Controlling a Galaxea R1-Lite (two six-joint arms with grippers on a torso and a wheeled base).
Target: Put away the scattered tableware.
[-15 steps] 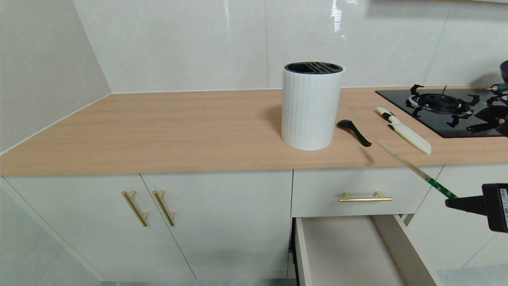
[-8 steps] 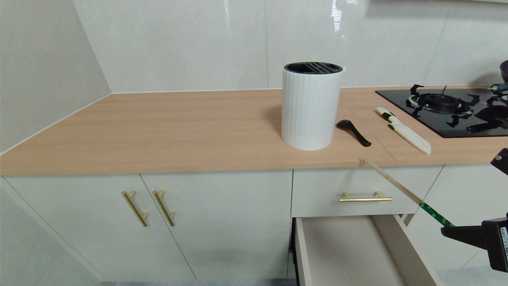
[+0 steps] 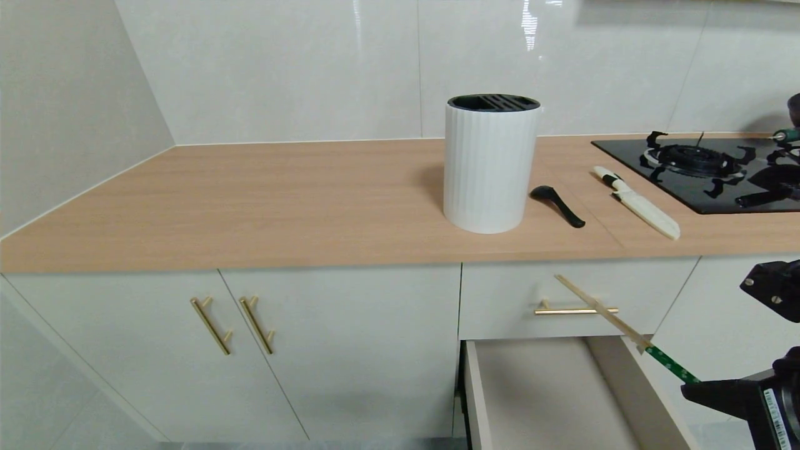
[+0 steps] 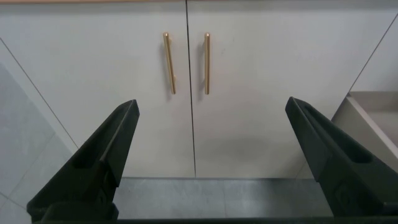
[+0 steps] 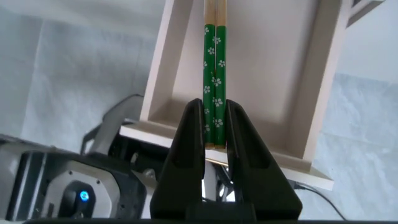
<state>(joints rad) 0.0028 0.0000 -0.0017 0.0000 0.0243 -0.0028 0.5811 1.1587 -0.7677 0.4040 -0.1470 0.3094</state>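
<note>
Below the wooden counter (image 3: 250, 206) edge, the right gripper (image 3: 703, 392) clamps a chopstick pair (image 3: 615, 320) over the open drawer (image 3: 473, 400); the left gripper (image 4: 211, 109) gapes wide. Stowing seems underway: next, lower them inside and release.

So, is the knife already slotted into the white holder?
No, the knife lies flat on the countertop, to the right of the white holder and apart from it.

Head: we look forward and down on countertop (image 3: 250, 206), cabinet doors (image 3: 250, 362), open drawer (image 3: 550, 394). Left wrist: we face those doors closely. Right wrist: down into that drawer.
</note>
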